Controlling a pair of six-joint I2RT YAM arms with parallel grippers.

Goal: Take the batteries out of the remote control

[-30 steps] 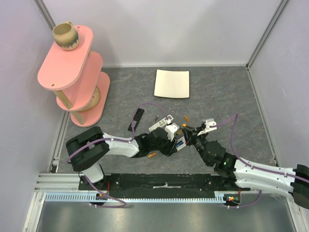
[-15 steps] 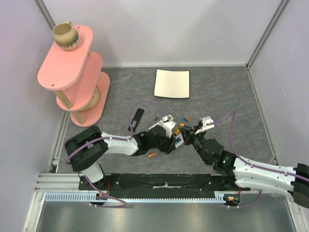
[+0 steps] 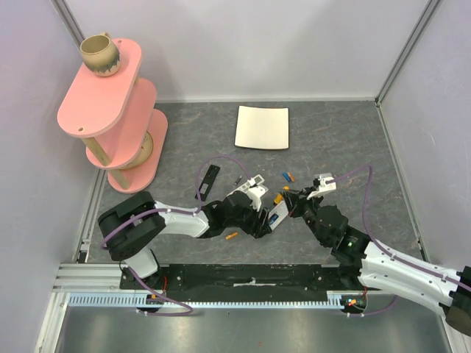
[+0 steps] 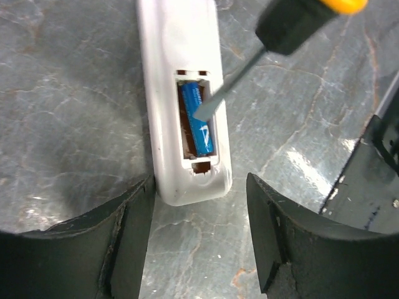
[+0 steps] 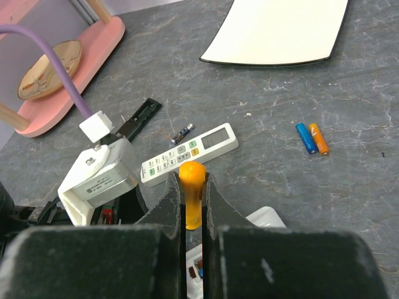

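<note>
Left wrist view: the remote control (image 4: 181,43) is seen back-up in the upper middle of the frame, with its bay (image 4: 186,138) laid open. One battery (image 4: 199,118) with a blue label is lodged in the bay. No second cell is seen beside it, only a dark brown strip along its left side. The metal tip of a screwdriver (image 4: 283,25), entering from the upper right, is set against that battery. The left gripper (image 4: 201,199) is spread wide at the bottom of the frame with nothing held; the remote's near end lies just within the gap, unclamped. In the right wrist view the right gripper (image 5: 192,187) is closed tight on the screwdriver's orange handle at the centre. Two loose batteries (image 5: 312,138), one blue and one orange, are seen touching side by side on the table (image 5: 374,187) at the right of that frame. The unloading is judged to be partly done: cells are already out, and at least the one under the tip remains to be pried free.
</note>
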